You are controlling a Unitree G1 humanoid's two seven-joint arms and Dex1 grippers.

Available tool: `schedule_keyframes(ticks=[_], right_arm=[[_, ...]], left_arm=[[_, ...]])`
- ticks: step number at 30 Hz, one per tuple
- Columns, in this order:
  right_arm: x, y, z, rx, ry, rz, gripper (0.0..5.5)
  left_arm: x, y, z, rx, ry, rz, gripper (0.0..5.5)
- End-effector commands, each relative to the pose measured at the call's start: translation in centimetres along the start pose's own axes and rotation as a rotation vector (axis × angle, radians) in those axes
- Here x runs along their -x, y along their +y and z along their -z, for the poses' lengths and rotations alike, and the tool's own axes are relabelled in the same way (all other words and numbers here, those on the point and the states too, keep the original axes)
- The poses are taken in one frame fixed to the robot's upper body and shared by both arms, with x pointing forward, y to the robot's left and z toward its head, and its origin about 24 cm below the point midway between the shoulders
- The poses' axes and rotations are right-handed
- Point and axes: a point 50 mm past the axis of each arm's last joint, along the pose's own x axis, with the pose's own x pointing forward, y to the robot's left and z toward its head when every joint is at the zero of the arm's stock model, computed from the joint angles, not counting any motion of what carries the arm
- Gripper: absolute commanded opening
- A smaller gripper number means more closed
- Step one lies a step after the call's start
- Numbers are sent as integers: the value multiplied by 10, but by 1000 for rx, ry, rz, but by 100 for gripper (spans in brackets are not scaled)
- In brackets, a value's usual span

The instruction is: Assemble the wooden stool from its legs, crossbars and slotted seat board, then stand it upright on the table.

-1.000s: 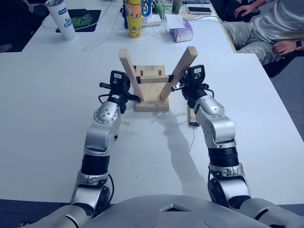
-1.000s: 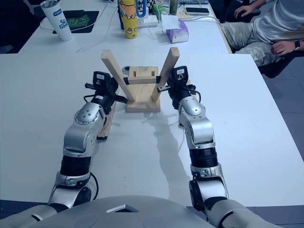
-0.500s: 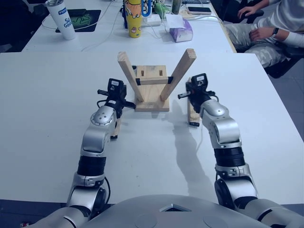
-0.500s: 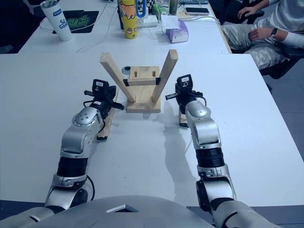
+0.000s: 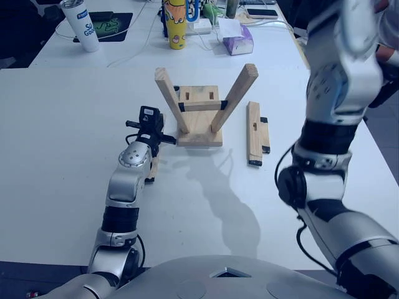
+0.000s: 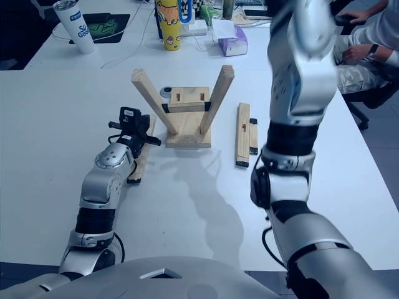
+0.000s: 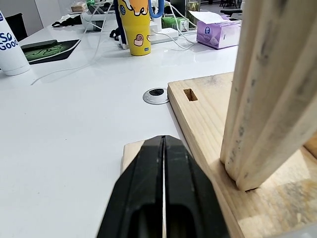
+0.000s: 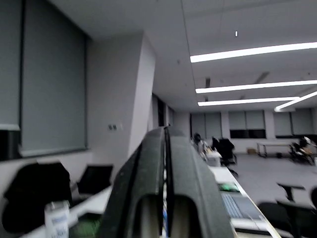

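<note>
Half-built stool (image 5: pixel 199 122) upside down, upper middle
Left end effector (image 7: pixel 163 141) pinched closed by its seat board (image 7: pixel 198 106); right end effector (image 8: pixel 166 131) also closed, raised high. Loose leg (image 5: pixel 254 132) lies right of stool.

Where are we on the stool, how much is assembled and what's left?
Done: two legs and a crossbar stand in the upside-down seat board. In hand: nothing; left gripper shut, empty, above a loose leg; right gripper shut, raised high. Left: fit that leg and the second loose leg right of the board, then flip it upright.
</note>
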Motion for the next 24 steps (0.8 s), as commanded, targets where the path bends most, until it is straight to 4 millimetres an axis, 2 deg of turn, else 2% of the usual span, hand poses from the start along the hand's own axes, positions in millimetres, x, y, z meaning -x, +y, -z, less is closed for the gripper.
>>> schedule_keyframes(ticks=[1,2,4,6,8,19,22,24], right_arm=[[34,6,59,-97,265,-15,2],[56,11,84,-103,386,-36,2],[97,22,118,-109,585,-79,2],[129,28,144,-112,776,-116,2],[142,26,154,-115,869,-115,2],[98,16,125,-43,600,-109,2],[79,15,98,-64,407,-101,2],[66,2,78,-68,283,-23,2]], left_arm=[[-2,0,0,-2,-5,-13,0],[-2,1,0,0,-7,-17,0],[-1,3,0,2,-7,-24,0],[0,4,1,3,-5,-29,0],[0,4,1,1,-3,-28,0],[-2,3,0,-5,-7,-13,0],[-3,4,0,-2,-8,-16,0],[-2,4,0,-1,-8,-19,0]])
